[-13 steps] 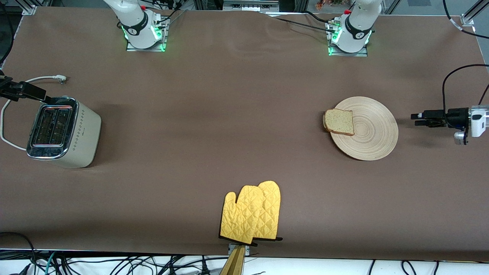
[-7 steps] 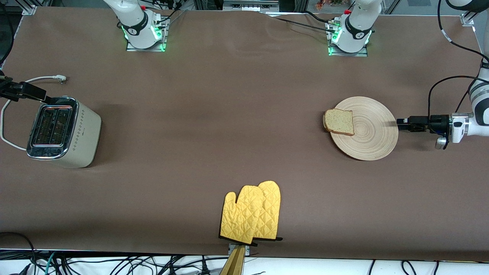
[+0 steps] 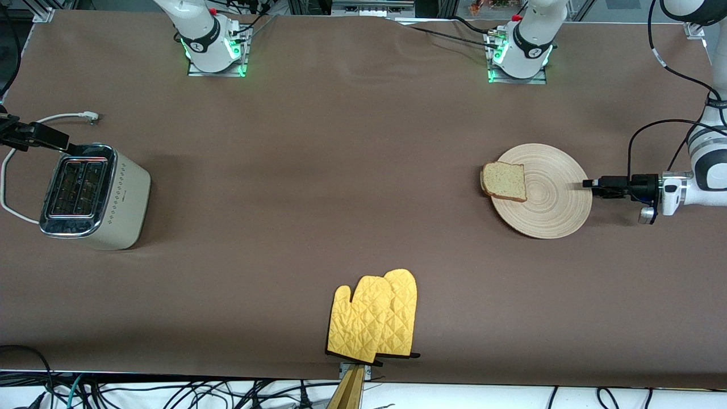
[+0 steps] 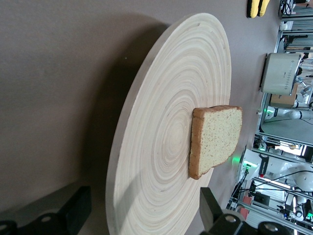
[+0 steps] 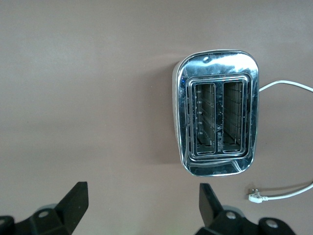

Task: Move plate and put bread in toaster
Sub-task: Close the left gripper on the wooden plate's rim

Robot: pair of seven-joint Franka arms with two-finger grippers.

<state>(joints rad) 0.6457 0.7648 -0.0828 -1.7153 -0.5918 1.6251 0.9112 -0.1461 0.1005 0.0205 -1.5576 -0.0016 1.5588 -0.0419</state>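
Note:
The pale wood plate point(image 3: 554, 199) lies toward the left arm's end of the table. The bread point(image 3: 504, 180) slice lies on its rim on the side toward the toaster. My left gripper point(image 3: 588, 184) is low at the plate's rim, at the edge away from the bread. It is open, with the rim point(image 4: 161, 122) between its fingers point(image 4: 78, 208), and the bread point(image 4: 217, 137) shows past them. The cream toaster point(image 3: 93, 196) stands at the right arm's end. My right gripper point(image 3: 59, 141) hangs open and empty above the table beside the toaster point(image 5: 217, 112), whose two slots are empty.
A pair of yellow oven mitts point(image 3: 375, 318) lies at the table's edge nearest the front camera, mid-table. The toaster's white cord point(image 3: 11, 187) loops beside it, with the plug point(image 3: 88, 116) lying loose on the table.
My left gripper has moved in from the table's end toward the plate, and its fingers now straddle the rim. The plate, the bread and the right arm have not moved.

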